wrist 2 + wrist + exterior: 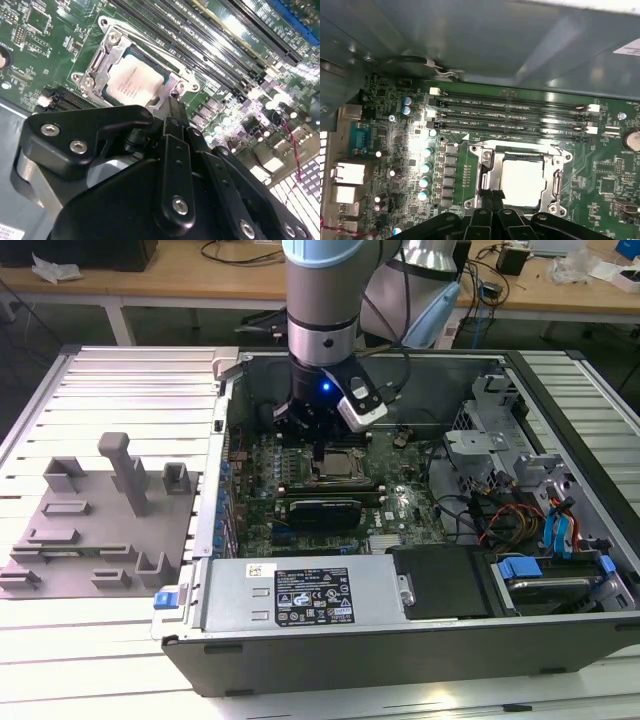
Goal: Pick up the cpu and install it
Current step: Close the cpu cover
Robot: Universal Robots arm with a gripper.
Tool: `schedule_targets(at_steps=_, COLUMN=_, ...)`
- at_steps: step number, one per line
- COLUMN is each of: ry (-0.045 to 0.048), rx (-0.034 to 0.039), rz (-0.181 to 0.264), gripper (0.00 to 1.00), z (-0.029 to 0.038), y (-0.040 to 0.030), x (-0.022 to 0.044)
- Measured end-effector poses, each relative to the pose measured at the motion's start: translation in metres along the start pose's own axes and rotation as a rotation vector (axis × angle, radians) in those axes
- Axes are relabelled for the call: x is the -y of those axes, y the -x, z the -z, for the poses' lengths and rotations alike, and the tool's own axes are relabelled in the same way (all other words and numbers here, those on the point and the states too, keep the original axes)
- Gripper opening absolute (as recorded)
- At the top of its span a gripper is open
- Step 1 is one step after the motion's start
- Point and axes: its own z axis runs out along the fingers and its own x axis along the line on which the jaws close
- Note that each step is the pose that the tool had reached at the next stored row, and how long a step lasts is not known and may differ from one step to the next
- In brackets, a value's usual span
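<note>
Nearest the exterior view's camera runs the near wall of the open computer case [400, 660], with the silver power supply [300, 595] just behind it.

Starting from the exterior view's left, a grey moulded fixture [100, 530] lies on the slatted tabletop [60, 670] beside the case. Inside the case the green motherboard [400, 502] lies flat, and the arm [320, 300] comes straight down over its socket frame [485, 175].

The gripper [318, 452] hangs just above that frame, its fingers drawn together with nothing between them. The cpu [522, 182] sits in the frame, lying flat with its silvery top upward. It is square, so it has no long axis. Its edges run parallel to the frame's sides and to the memory slots [515, 107].

In both wrist views the fingertips stand at one edge of the cpu, over the frame's rim near a corner rather than over the chip's middle. Whether they touch it I cannot tell.

Towards the exterior view's right, a metal drive cage [485, 430], a bundle of coloured cables [505, 515] and a drive with blue tabs [545, 580] occupy the case's far end.
</note>
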Motion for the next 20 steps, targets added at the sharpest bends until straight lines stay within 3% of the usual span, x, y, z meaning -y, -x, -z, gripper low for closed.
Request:
schedule_targets(at_steps=11, ry=0.001, rx=0.0002, rz=0.0, gripper=0.11, z=-0.0168, y=0.0001, x=-0.0012)
schedule_targets(at_steps=20, ry=0.0009, rx=0.0, rz=0.0, gripper=0.11, z=-0.0247, y=-0.0003, x=-0.002)
